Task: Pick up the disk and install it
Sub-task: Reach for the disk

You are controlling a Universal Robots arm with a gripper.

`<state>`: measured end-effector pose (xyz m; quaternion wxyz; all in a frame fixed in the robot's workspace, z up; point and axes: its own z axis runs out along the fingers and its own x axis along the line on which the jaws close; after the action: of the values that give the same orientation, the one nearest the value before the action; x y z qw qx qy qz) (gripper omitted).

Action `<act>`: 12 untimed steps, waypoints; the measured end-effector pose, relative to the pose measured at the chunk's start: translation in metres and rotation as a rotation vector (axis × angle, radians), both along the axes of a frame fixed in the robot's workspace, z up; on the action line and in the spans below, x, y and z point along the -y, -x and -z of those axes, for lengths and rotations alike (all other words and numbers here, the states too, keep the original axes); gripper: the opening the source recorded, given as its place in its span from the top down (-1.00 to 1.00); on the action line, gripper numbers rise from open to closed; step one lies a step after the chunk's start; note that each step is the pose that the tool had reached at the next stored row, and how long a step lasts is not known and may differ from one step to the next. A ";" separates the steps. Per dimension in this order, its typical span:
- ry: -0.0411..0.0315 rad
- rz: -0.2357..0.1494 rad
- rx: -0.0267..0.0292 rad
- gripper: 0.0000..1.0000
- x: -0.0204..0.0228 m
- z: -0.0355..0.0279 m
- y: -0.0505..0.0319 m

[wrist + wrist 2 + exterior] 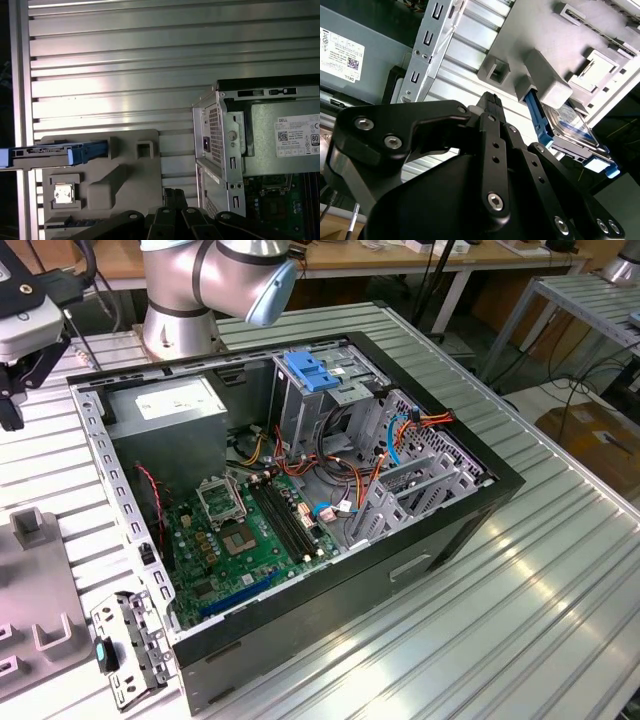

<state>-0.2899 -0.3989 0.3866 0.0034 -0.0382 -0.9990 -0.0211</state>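
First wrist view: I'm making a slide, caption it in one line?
Gripper near the grey fixture where the disk stands on edge, open computer case alongside.

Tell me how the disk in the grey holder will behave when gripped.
Probably rigid: the disk is a flat metal-cased slab. Its blue side rails look plastic, so they may flex slightly. Standing on edge in the grey holder, it could tip if nudged sideways.
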 end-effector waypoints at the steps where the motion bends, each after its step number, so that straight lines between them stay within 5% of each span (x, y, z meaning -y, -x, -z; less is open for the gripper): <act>1: 0.0000 0.000 -0.0002 0.79 0.0000 0.0000 0.0009; 12: 0.0001 0.000 -0.0028 0.79 0.0000 0.0004 0.0103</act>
<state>-0.3003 -0.3989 0.3861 0.0048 -0.0383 -0.9990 -0.0210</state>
